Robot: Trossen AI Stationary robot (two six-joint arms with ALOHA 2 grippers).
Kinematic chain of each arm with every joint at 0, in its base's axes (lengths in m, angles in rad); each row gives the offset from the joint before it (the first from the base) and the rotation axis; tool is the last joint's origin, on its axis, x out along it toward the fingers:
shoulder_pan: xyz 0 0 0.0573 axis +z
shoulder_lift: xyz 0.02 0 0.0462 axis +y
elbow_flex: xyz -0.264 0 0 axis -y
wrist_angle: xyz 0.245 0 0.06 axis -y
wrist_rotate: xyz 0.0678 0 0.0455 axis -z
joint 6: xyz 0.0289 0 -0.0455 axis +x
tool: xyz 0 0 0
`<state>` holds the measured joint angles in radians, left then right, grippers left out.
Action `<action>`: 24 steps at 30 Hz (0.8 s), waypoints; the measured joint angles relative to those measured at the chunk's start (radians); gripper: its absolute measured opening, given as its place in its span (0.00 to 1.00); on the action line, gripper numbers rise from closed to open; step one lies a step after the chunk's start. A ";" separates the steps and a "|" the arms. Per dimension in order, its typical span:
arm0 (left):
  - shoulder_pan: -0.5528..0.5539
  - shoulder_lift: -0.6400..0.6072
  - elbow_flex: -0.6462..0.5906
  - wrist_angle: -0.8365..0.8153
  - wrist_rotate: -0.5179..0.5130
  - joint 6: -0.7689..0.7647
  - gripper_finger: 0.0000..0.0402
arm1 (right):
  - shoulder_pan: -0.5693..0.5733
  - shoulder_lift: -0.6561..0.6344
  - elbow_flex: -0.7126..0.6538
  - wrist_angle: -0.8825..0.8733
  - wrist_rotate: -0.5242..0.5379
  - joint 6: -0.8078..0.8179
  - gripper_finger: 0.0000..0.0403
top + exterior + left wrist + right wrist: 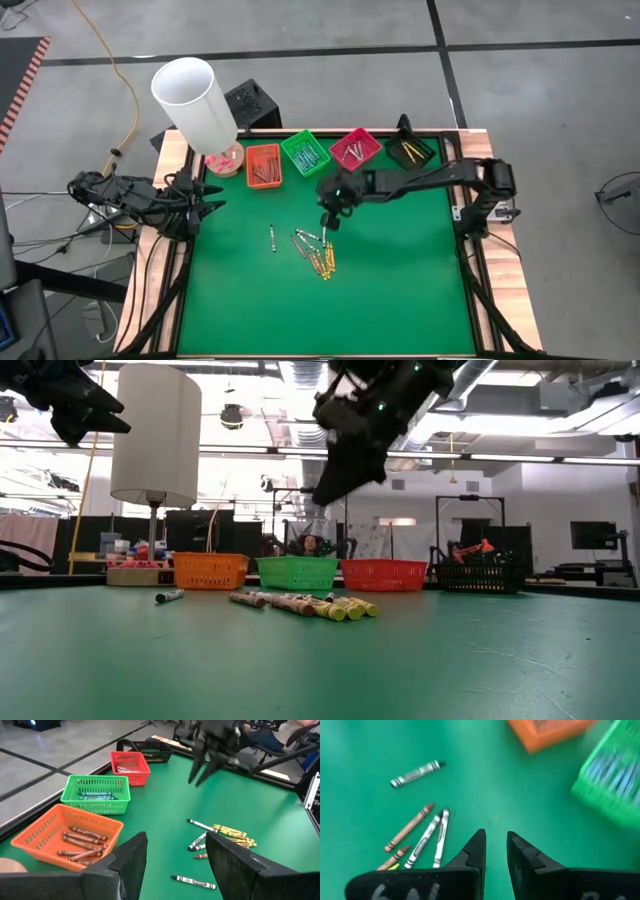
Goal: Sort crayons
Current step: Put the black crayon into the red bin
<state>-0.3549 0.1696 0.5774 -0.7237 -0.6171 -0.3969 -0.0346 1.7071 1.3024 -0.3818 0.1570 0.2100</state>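
Green desk [400, 290] surface fills the foreground, and out in its middle lies the loose cluster of crayons [315, 252]: a bunch of yellow ones [345, 607] side by side, some brown and grey-wrapped sticks fanned out next to them, and one grey crayon [273, 238] lying apart on the left arm's side of the pile. Over them hangs the right gripper [329, 222], well above the desk surface in the low view, reached out from the right edge across the green; its fingers [472, 851] stand only a narrow gap apart, tips pointing down, and nothing sits between them. Straight below those tips is bare green, with the grey and brown crayons just to one side. Along the far edge runs the row of trays: the orange tray [263, 165] with brown crayons in it, the green tray [305, 152] holding bluish-green ones, the red tray [355, 149] with a few sticks inside, and the black tray [411, 151] at the far right corner carrying yellow ones. Over at the left edge waits the left gripper [207, 206], held high off the desk, its fingers [131, 861] spread wide and empty, looking across at the orange tray. A white lamp [195, 103] stands behind the far-left corner beside the orange tray.
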 joint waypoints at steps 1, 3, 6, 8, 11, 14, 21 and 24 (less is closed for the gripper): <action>0.000 0.000 0.000 -0.003 0.000 -0.005 0.48 | 0.014 0.018 0.000 -0.009 0.026 0.054 0.18; 0.000 0.000 0.000 -0.004 0.000 -0.015 0.48 | 0.038 0.056 -0.001 -0.012 0.057 0.171 0.18; 0.000 0.000 0.000 -0.006 0.006 -0.018 0.48 | 0.065 0.099 -0.001 -0.014 0.071 0.328 0.18; 0.000 0.000 0.000 -0.006 0.008 -0.019 0.48 | 0.079 0.124 -0.001 -0.016 0.078 0.396 0.18; 0.000 0.000 0.000 -0.006 0.009 -0.019 0.48 | 0.097 0.147 -0.001 -0.052 0.088 0.466 0.18; 0.000 0.000 0.000 -0.006 0.008 -0.019 0.48 | 0.113 0.147 -0.001 -0.102 0.120 0.531 0.18; 0.000 0.000 -0.012 -0.002 0.009 -0.021 0.48 | 0.148 0.147 -0.001 -0.092 0.184 0.608 0.18; 0.000 0.000 -0.027 -0.001 0.009 -0.037 0.48 | 0.163 0.158 -0.001 -0.090 0.211 0.628 0.18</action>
<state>-0.3550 0.1696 0.5503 -0.7249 -0.6083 -0.4338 0.1283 1.8647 1.3014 -0.4717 0.3679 0.8379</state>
